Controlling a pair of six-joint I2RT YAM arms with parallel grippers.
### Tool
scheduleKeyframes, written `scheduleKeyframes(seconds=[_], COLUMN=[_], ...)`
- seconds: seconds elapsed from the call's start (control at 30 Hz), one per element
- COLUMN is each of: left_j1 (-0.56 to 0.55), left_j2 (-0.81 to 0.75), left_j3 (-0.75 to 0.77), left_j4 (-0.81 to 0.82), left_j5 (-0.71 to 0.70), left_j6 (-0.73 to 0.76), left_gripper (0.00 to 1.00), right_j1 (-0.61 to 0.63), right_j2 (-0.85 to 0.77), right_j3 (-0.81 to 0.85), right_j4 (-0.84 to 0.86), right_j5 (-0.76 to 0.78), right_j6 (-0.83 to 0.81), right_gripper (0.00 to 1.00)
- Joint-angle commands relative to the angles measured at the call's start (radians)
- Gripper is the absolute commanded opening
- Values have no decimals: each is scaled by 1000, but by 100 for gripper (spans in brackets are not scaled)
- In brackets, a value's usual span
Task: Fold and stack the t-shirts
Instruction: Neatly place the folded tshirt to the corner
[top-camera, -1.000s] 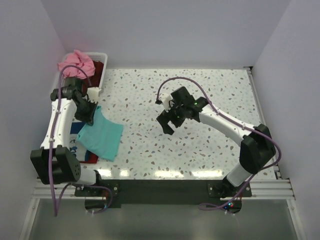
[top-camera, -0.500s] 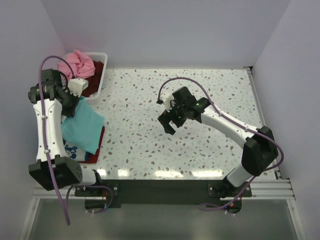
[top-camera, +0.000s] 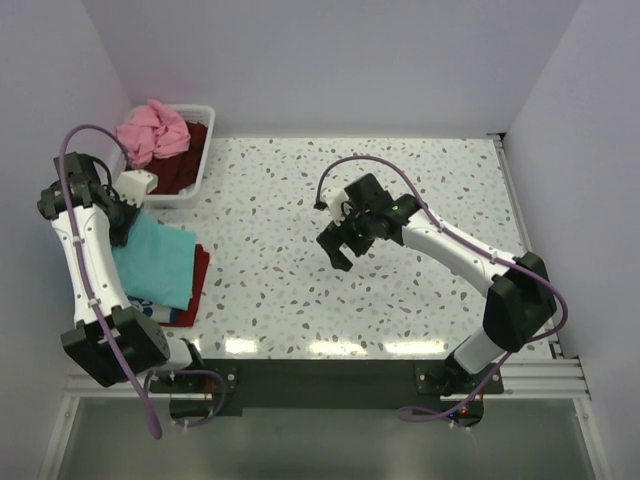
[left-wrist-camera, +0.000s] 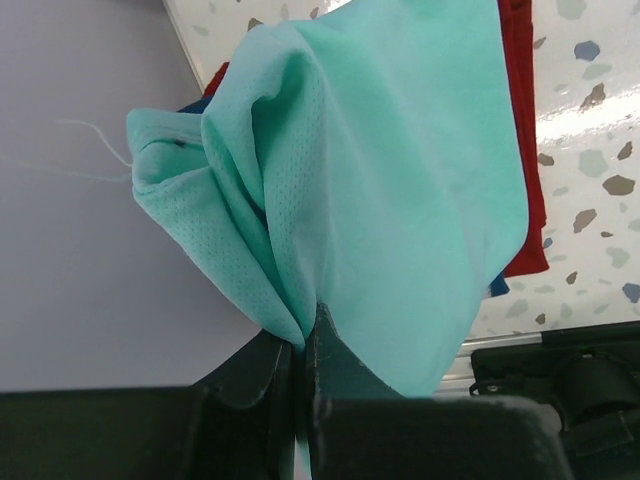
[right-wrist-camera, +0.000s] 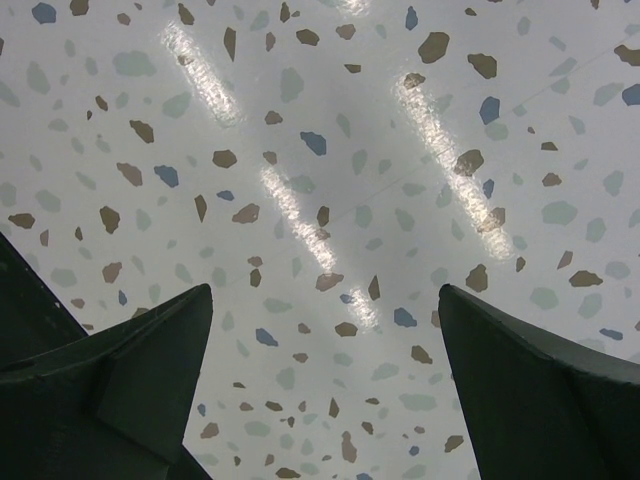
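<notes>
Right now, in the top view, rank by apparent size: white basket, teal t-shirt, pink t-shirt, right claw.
1. white basket
2. teal t-shirt, fairly close to the basket
3. pink t-shirt
4. right claw

I get 3 views. The top external one looks steeply down from above and behind the rig, wide enough to take in the whole tabletop (top-camera: 300, 290). The left wrist camera sits tight behind the left end effector (left-wrist-camera: 305, 325), facing the teal t-shirt (left-wrist-camera: 400, 180) at the tabletop's left edge. The right wrist camera looks down past the right end effector (right-wrist-camera: 325, 300), close on mid-tabletop speckle. The overhead covers both patches.
</notes>
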Motion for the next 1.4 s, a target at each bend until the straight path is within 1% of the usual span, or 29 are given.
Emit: scheduleKeyframes(seconds=[0.0, 0.23, 0.4, 0.57, 0.67, 0.8, 0.83, 0.9, 0.93, 0.97, 1.0, 1.03, 1.07, 1.1, 1.13, 1.17, 1.2, 1.27, 1.3, 1.37], left_j1=[30, 60, 70, 113, 140, 166, 171, 174, 174, 173, 165, 150, 130, 76, 47, 15, -54, -134, -212, -289], left_j2=[-5, 35, 100, 162, 184, 193, 193, 199, 198, 195, 193, 199, 204, 206, 200, 193, 186, 178, 181, 209], left_j3=[-57, -161, -181, -232, -264, -311, -322, -305, -290, -270, -218, -187, -160, -138, -103, -86, -51, -3, 52, 121], left_j4=[97, 282, 365, 428, 463, 518, 526, 532, 525, 509, 465, 430, 393, 355, 344, 336, 330, 322, 325, 330], left_j5=[13, -24, -45, -77, -77, -129, -138, -142, -126, -85, -48, -3, 10, 13, 22, 30, 42, 67, 76, 99], left_j6=[88, 177, 208, 232, 245, 265, 266, 266, 266, 262, 246, 236, 225, 187, 165, 144, 98, 44, -23, -86], left_gripper=[0, 0, 0, 0, 0, 0, 10, 35, 60, 69, 76, 87, 94, 97, 99, 100, 100, 100, 100, 100], right_j1=[-2, 0, 0, 0, -2, -2, 0, -2, -2, 0, -2, 0, -2, -5, -21, -35, -73, -116, -161, -205], right_j2=[-11, -4, 5, 19, 28, 31, 32, 34, 32, 31, 29, 31, 31, 28, 23, 17, 0, -18, -24, -44], right_j3=[36, 34, 34, 37, 40, 43, 43, 48, 48, 51, 54, 65, 71, 76, 82, 83, 83, 86, 89, 102], right_j4=[-16, -30, -42, -47, -51, -53, -51, -53, -51, -51, -54, -67, -71, -76, -79, -76, -73, -62, -61, -61], right_j5=[15, 24, 30, 42, 39, 42, 42, 42, 42, 44, 44, 48, 59, 85, 88, 85, 78, 65, 61, 45], right_j6=[3, 8, 8, 6, 5, 3, 1, 3, 5, 1, -6, -18, -38, -49, -55, -64, -66, -66, -66, -66], right_gripper=[99, 99, 98, 99, 99, 99, 99, 99, 99, 99, 99, 99, 99, 99, 99, 99, 99, 99, 99, 99])
